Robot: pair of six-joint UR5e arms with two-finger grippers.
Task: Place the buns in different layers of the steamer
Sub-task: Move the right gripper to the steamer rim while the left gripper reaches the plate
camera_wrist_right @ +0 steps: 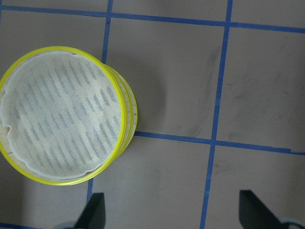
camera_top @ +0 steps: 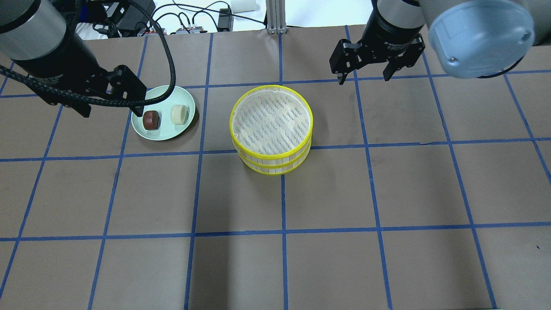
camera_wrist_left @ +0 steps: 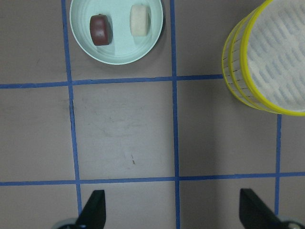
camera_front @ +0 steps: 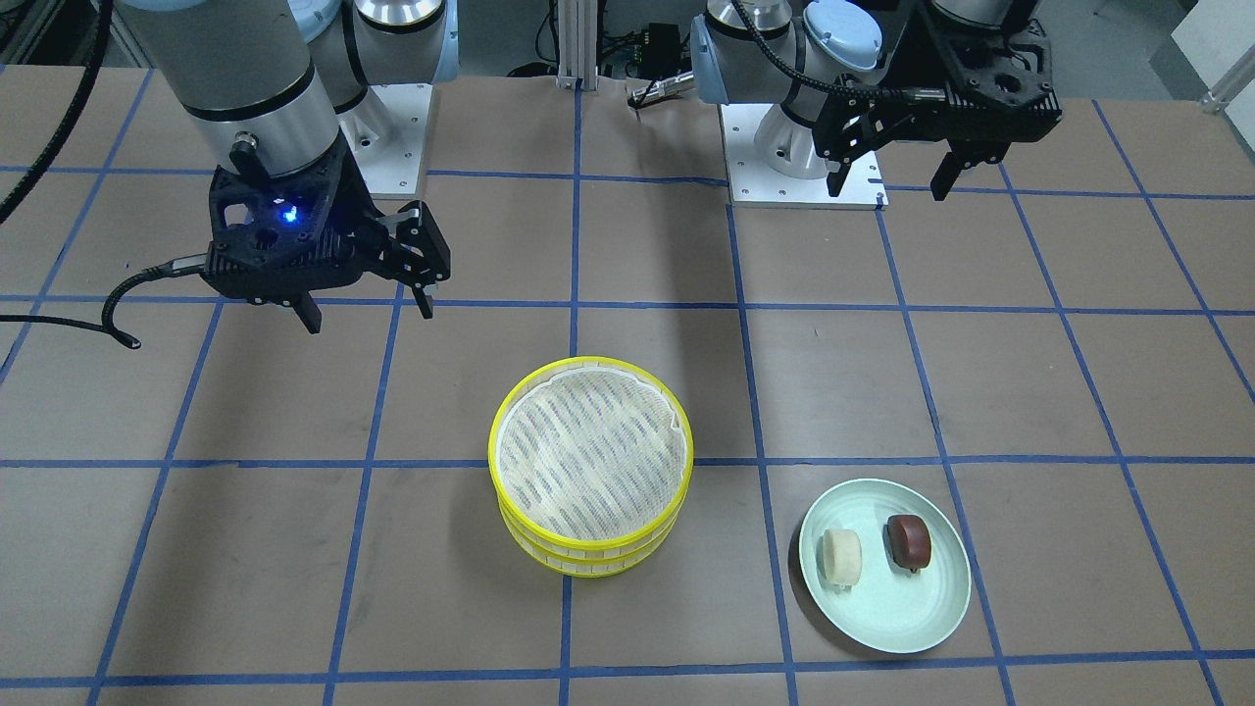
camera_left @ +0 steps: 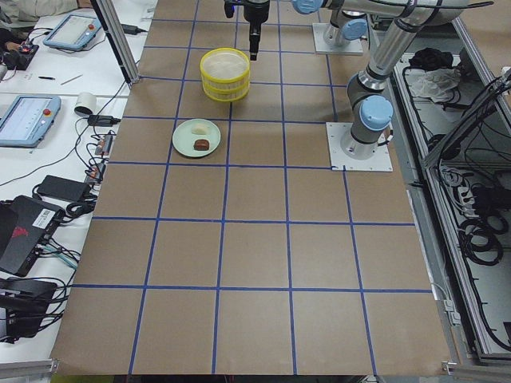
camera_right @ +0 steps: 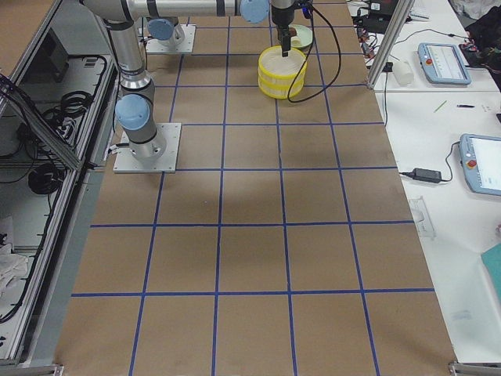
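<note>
Brown paper with a blue tape grid covers the table [camera_top: 327, 193]. Both claws hang above it with jaws spread, holding nothing.

From the left claw [camera_wrist_left: 171, 210], the plate [camera_wrist_left: 116, 55] lies ahead, toward the finger on the wrist view's left. The brown bun [camera_wrist_left: 100, 29] and cream bun [camera_wrist_left: 139, 20] sit on it side by side, apart. Their row runs along the line the fingers close on. Each bun looks longer across that line, so a straight descent should pinch it the short way.

The two steamer layers [camera_wrist_left: 231, 67] are stacked ahead toward the other finger, with no bun in the top one. The right claw [camera_wrist_right: 171, 212] has only the stack ahead of it, and the plate lies beyond, so the left arm is nearer the buns.

Overhead, a left finger seems to overlap the plate's rim. The front camera shows that claw high and well back from it.
</note>
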